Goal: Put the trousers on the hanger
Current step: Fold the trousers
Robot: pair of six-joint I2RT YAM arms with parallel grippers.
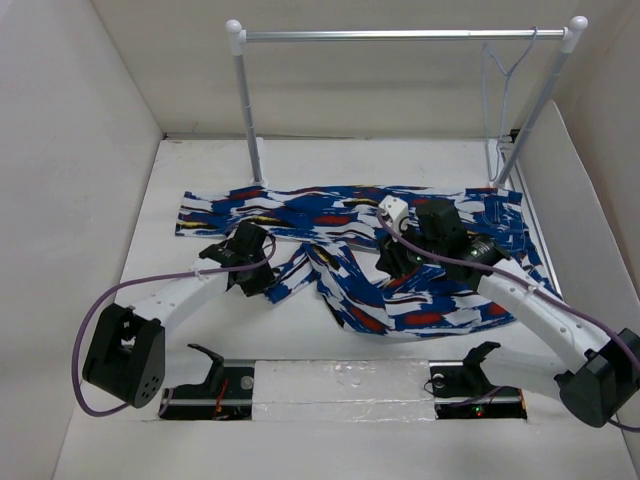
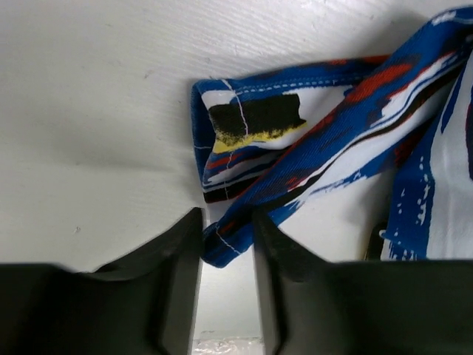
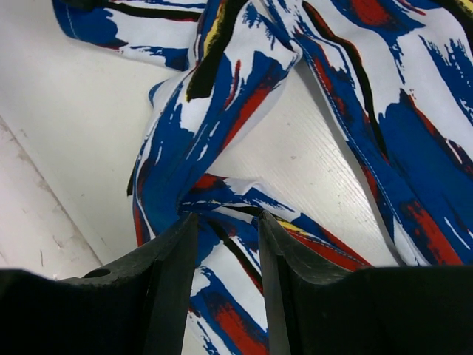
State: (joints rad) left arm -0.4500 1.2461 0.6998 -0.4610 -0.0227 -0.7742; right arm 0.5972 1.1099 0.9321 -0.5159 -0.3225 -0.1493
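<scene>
The trousers (image 1: 330, 215), soft blue-red-white print cloth, sprawl before the silver metal rail (image 1: 400, 35) bearing the light-blue wire hanger (image 1: 505, 80); right gripper is part open and empty, left gripper (image 2: 227, 222) is part open around the cloth's edge, likely to lift it.

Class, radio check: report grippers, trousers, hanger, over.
Left gripper part open around trousers edge; right gripper part open, empty. Trousers sprawled on table. Hanger hangs on rail, far right; nothing blocking it.

A silver rail (image 1: 400, 35) on white posts (image 1: 248, 110) stands on the table (image 1: 330, 160).
</scene>
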